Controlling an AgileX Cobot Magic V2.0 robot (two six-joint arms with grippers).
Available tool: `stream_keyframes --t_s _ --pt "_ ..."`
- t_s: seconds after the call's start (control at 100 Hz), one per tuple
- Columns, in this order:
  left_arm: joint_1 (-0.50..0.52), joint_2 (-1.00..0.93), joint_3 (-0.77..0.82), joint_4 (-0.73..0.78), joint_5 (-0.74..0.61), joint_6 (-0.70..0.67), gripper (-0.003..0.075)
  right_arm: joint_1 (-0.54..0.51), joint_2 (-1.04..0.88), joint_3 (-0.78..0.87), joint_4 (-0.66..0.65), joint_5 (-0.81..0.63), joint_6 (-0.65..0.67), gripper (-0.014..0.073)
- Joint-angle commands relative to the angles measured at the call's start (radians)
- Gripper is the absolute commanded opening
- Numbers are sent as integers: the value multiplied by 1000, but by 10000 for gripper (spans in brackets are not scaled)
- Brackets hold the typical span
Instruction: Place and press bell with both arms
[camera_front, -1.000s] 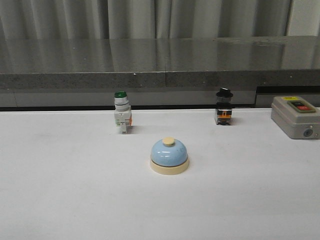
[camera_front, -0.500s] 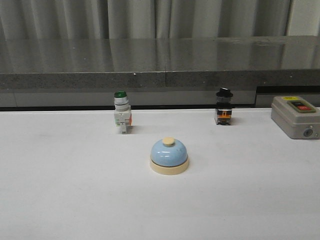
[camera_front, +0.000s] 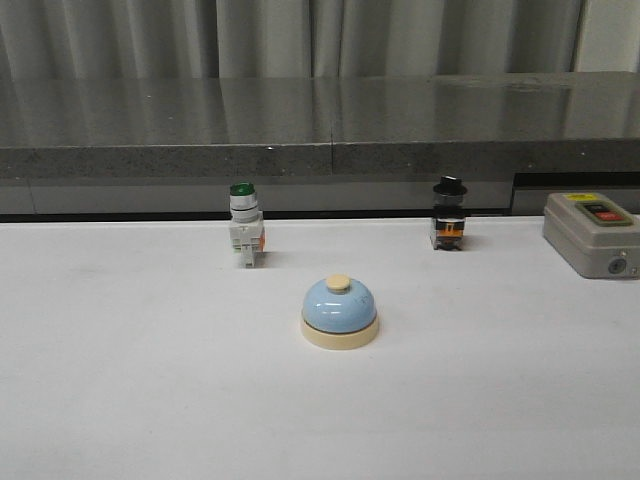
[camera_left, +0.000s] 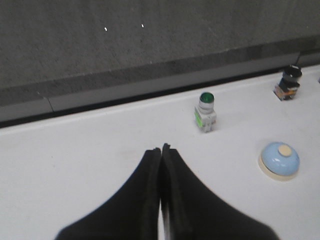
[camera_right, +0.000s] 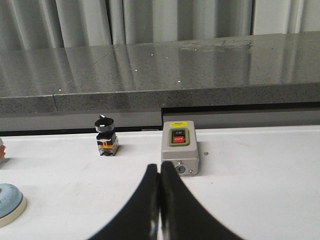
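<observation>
- We see a white tabletop (camera_front: 120, 400) w/ a grey stone ledge (camera_front: 300, 120) behind.
- Left black two-fingered gripper (camera_left: 161, 148): fingers pressed together, holding nothing, above bare table.
- Right black two-fingered gripper (camera_right: 159, 167): fingers pressed together, holding nothing.
- Grey ON/OFF switch box (camera_front: 592, 233): far right.
- Light-blue dome bell w/ cream base and knob (camera_front: 340, 311): upright, mid-table, untouched.
- Green-capped white switch (camera_front: 245, 223) and black-capped switch (camera_front: 448, 213): behind bell, well apart.

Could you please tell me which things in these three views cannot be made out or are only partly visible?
- Front view: neither arm appears at all, so their position over the table cannot be judged.
- Right wrist view: the bell is cut off by the picture's edge; only part of its dome and base shows.
- Grey switch box: cut by the front view's right edge, and its label text is too small to read there.
- Left wrist view: the black-capped switch is blurred.
</observation>
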Motion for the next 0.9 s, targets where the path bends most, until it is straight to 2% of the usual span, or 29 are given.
stream_keyframes --t_s 0.0,0.22,0.35,0.47,0.63,0.89 --pt "2 -19 9 25 -191 -6 -21 -5 -13 -18 1 -83 -9 -64" --pt "2 -108 213 121 -490 -6 -21 -5 -13 -18 1 -83 -9 -64" --pt "19 -166 332 121 -573 -22 -21 -5 -13 -18 1 -83 -9 -64" --pt "69 -235 422 121 -580 -92 -21 -5 -13 -18 1 -83 -9 -64" --pt "131 -347 518 121 -580 -112 -21 -5 -13 -18 1 -83 -9 -64" --pt "149 -554 629 121 -580 -112 -21 -5 -13 -18 1 -83 -9 -64"
